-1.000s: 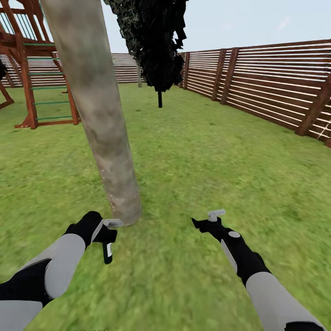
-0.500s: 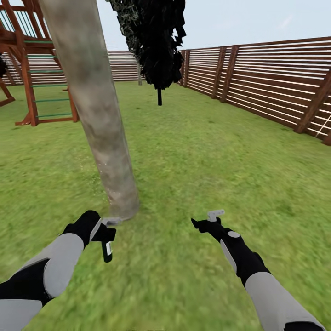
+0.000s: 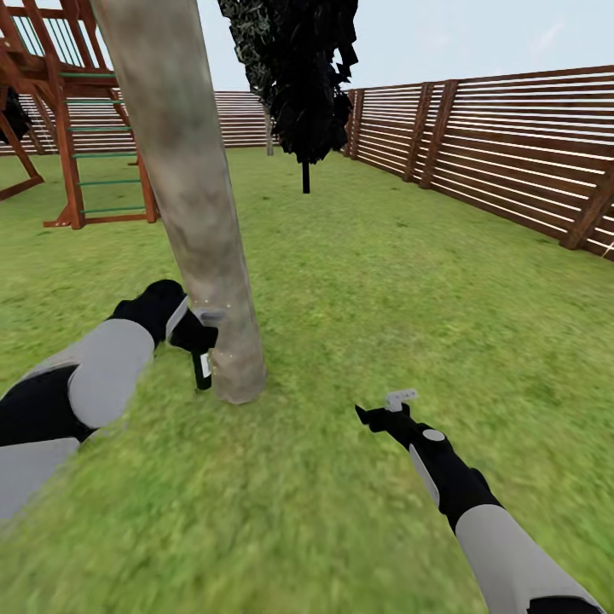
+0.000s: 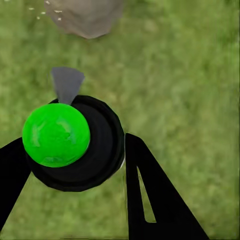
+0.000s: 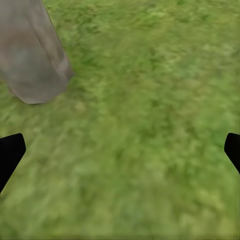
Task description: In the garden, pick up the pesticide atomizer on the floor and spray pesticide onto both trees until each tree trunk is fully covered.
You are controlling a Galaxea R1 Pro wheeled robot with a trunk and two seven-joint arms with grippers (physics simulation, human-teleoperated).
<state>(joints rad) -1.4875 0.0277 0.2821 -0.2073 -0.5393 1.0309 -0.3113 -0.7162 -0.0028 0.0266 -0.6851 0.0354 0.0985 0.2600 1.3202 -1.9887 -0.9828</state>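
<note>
A thick mottled beige-grey tree trunk (image 3: 192,213) rises from the lawn at the left of the head view, and its foot (image 4: 86,17) shows in the left wrist view. My left gripper (image 3: 203,331) is shut on the pesticide atomizer (image 3: 203,368), a small black sprayer with a white patch, held right beside the lower trunk. In the left wrist view the atomizer (image 4: 75,142) shows a green cap and a grey nozzle turned toward the trunk, with pale specks near the bark. My right gripper (image 3: 385,408) hovers open over grass, right of the trunk (image 5: 30,55).
A black narrow conifer (image 3: 303,77) stands further back in the middle. A brown slatted fence (image 3: 512,145) runs along the right and the back. A red-brown play frame with a ladder (image 3: 77,128) stands at the back left. Green lawn (image 3: 384,281) spreads between them.
My left arm has lifted the atomizer from near the ground up against the lower trunk. The right arm has stayed put. The head view has shifted slightly.
</note>
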